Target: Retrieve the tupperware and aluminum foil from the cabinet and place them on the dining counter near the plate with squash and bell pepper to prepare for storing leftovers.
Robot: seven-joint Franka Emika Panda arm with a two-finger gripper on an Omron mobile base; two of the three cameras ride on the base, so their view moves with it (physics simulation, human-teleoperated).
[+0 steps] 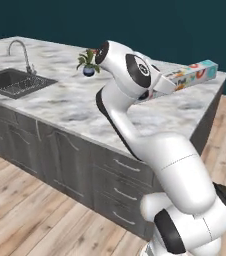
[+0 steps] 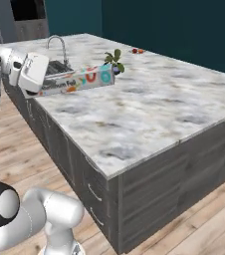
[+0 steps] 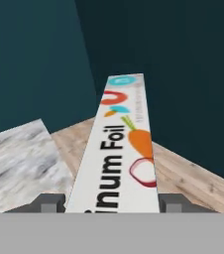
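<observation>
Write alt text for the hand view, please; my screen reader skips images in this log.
The gripper holds the aluminum foil carton, which runs lengthwise away from the camera between the two fingertips, printed with a carrot and the word Foil. Beyond it lie a corner of the marble dining counter, wood floor and a dark teal wall.

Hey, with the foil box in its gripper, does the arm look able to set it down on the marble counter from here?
Not yet. The gripper holds the aluminum foil over the floor, short of the dining counter; the small plant stands farther along.
</observation>
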